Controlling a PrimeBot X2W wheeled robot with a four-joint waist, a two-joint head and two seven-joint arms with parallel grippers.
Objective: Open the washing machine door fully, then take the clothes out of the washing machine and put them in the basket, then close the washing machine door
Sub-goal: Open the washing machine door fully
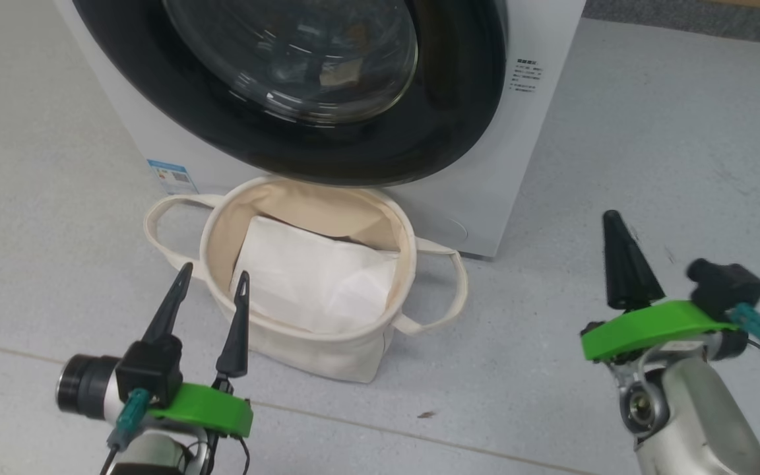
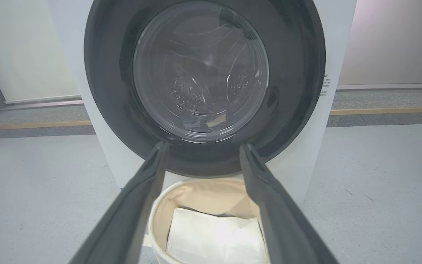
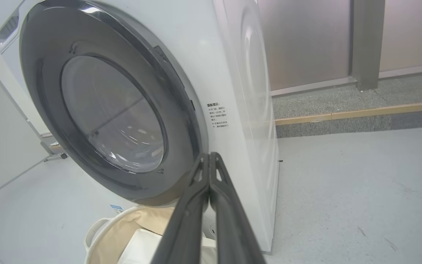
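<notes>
Head view gives us pale grey floor (image 1: 650,132), the basket (image 1: 207,241) just ahead of our spread left gripper (image 1: 215,270); our right gripper (image 1: 613,221) is pressed together, empty. Beyond both, the washing machine door (image 1: 156,86) sits shut; the blue sticker (image 1: 170,175) and printed label (image 1: 528,74) we cannot read.

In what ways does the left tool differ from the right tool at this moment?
The left tool is open, its two fingers spread apart; the right tool is shut, its fingers pressed together. The left tool is in front of the basket, close to its rim; the right tool stands over the floor, to the right of the washing machine. Both hold nothing, and both have long dark fingers on a green mount.
</notes>
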